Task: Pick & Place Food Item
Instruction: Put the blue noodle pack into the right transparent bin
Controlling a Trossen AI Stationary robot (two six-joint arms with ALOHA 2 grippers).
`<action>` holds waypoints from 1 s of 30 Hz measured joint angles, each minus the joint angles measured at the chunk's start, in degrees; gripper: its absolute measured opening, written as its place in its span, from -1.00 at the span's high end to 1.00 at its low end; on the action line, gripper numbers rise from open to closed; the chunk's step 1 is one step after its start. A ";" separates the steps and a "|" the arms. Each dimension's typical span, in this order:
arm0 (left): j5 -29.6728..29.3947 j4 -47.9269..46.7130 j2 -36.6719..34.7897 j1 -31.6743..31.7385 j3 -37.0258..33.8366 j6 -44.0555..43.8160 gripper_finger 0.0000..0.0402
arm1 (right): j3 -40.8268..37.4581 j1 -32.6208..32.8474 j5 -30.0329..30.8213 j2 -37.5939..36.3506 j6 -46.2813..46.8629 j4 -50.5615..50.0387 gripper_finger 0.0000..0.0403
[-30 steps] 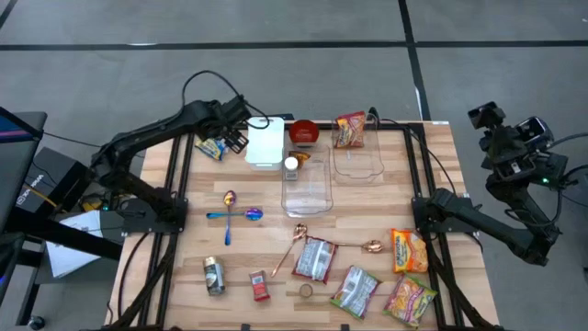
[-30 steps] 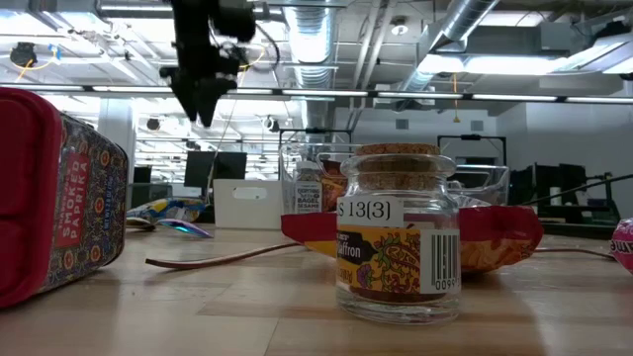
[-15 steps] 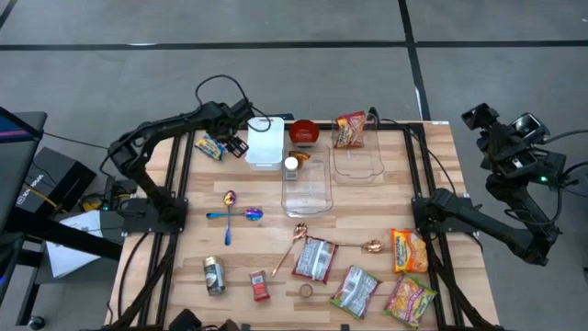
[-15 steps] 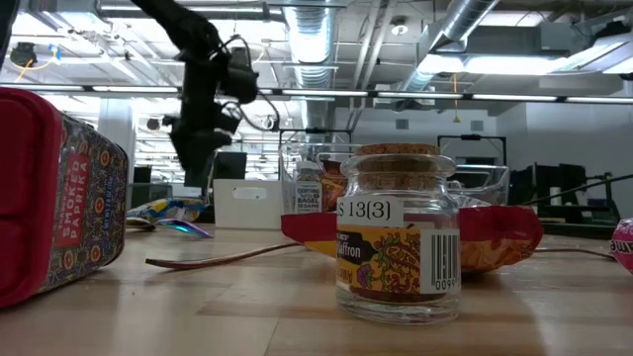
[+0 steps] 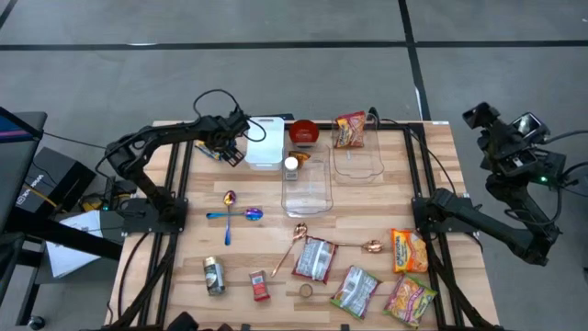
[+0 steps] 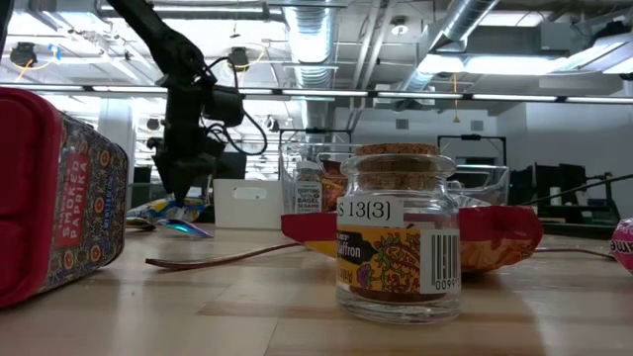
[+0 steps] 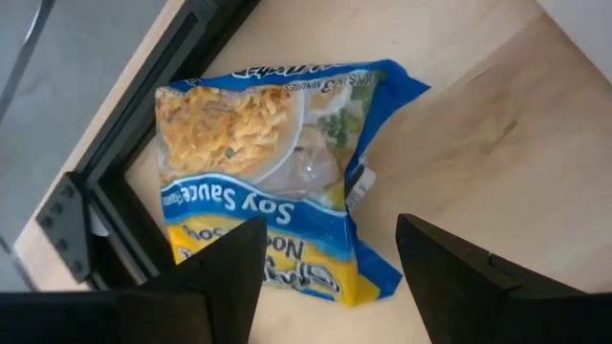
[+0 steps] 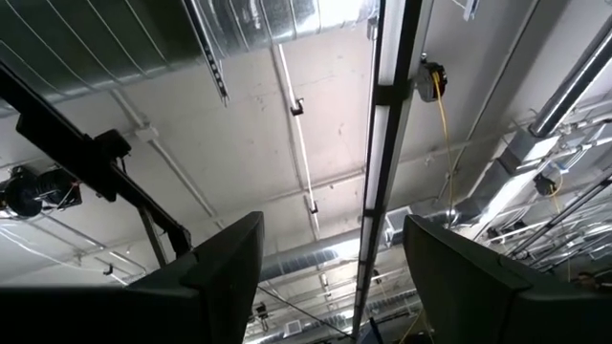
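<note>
Left gripper (image 7: pixel 325 277) open above soy sauce noodle packet (image 7: pixel 273 182) — could snag table frame (image 7: pixel 115 182) just beside, or slip off the flat wrapper.

The right gripper (image 8: pixel 330 277) is pointing up at the room's ceiling (image 8: pixel 249 143), its two dark fingers (image 8: pixel 225 268) rising from the lower edge with a wide gap between them and nothing sitting in that gap. A long light strip (image 8: pixel 387 105) on a dark rail is running across the pale ceiling, and a small fixture with a yellow cord (image 8: pixel 435 81) is hanging beside it. Corrugated metal decking (image 8: pixel 220 33) is covering one corner. A dark beam (image 8: pixel 76 143) is crossing diagonally, and silver ducts (image 8: pixel 564 86) are showing at the far side.
</note>
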 joint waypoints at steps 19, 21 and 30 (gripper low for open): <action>-1.03 9.08 0.10 0.00 -5.03 0.72 -0.06 | 0.00 0.02 0.44 0.00 0.02 0.08 -0.21; -1.05 9.13 0.10 0.00 -5.03 0.72 -0.01 | 0.00 0.00 0.44 0.00 0.02 0.09 -0.21; -1.04 8.88 0.10 0.00 -5.03 0.72 0.51 | 0.00 0.00 1.72 0.00 0.06 0.24 -0.21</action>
